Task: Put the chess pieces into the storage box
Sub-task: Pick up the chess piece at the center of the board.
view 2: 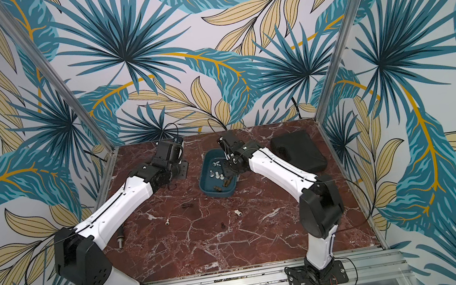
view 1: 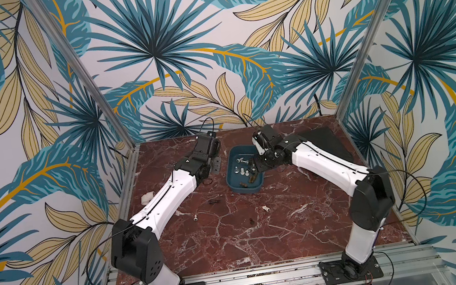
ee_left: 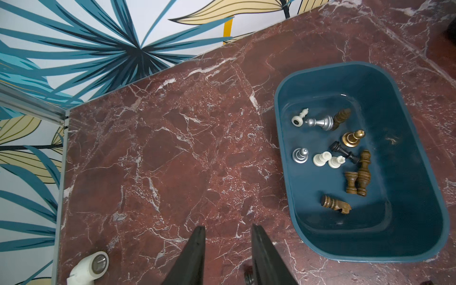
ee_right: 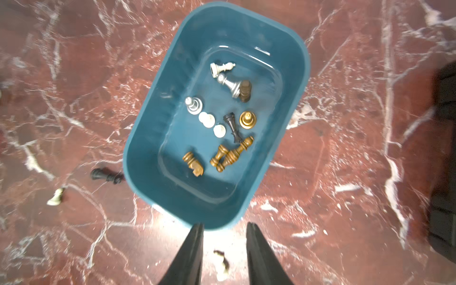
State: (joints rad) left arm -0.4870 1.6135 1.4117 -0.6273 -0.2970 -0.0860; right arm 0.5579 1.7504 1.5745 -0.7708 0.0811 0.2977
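- Storage box (view 1: pixel 246 191) sits mid-frame in both top views, toward the back of the tabletop (view 1: pixel 295 231), between the two arms.
- About eleven chess pieces (ee_left: pixel 322 158) are inside it. Most lie on their sides, a few stand upright.
- Four are loose, below the box in a top view: black piece (view 1: pixel 213 202), white piece (view 1: pixel 196 216), second white piece (view 1: pixel 265 207) and dark piece (view 1: pixel 251 221).
- Left claw (ee_left: pixel 228 246): fingers spread, nothing between them, over bare tabletop beside the box.
- Right claw (ee_right: pixel 224 246): fingers spread and empty, just short of the box rim.
- Risk: the loose pieces are tiny and round and lie flat, so a pinch off-centre could squirt or roll one away.
- Risk: the dark piece barely shows against the red marble and is easy to miss or mis-aim at.
- Risk: the box looks light, so a claw clipping its rim could shove it or tip out pieces.
- Risk: the pipe elbow (ee_left: pixel 91 266) and black case (view 2: pixel 298 151) are not targets, but the white elbow could be mistaken for one.
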